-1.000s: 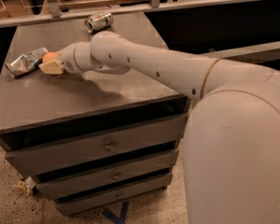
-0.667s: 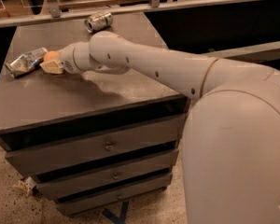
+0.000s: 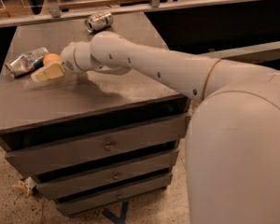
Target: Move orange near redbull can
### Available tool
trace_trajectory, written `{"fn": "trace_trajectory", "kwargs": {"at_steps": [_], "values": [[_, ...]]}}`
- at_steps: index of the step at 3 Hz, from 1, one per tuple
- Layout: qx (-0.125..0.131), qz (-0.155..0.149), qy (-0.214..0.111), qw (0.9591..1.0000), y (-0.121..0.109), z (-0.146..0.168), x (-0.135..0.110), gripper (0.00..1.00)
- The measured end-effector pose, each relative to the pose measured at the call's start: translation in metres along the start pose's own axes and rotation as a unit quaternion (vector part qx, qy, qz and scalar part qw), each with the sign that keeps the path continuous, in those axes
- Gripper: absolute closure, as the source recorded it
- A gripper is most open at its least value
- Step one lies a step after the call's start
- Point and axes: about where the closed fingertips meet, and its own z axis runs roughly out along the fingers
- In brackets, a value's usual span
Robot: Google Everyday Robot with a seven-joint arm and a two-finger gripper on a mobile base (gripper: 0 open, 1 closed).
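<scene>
The orange (image 3: 51, 58) sits on the grey cabinet top (image 3: 84, 97) at the left, right next to the crushed silver and blue redbull can (image 3: 26, 62), which lies on its side. My gripper (image 3: 47, 72) is at the end of the white arm, just in front of the orange and close against it. Part of the orange is hidden behind the gripper. I cannot tell whether the orange touches the can.
An undented silver can with greenish markings (image 3: 99, 21) lies on its side at the back of the cabinet top. A rail (image 3: 149, 6) runs behind the cabinet. Drawers (image 3: 107, 146) are below, and the robot's white body (image 3: 238, 157) fills the right.
The gripper has shifted slightly toward the front of the cabinet top. The orange, still partly covered by the gripper, shows beside the crushed can.
</scene>
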Motion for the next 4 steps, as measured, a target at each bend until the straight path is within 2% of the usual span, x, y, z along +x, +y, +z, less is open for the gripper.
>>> {"fn": "trace_trajectory", "kwargs": {"at_steps": [2, 3, 4], "values": [[-0.005, -0.007, -0.014, 0.9999, 0.000, -0.009, 0.000, 0.00], [-0.002, -0.014, -0.025, 0.9996, -0.006, -0.027, 0.000, 0.00], [-0.014, -0.033, -0.033, 0.9988, -0.030, -0.080, 0.004, 0.00]]}}
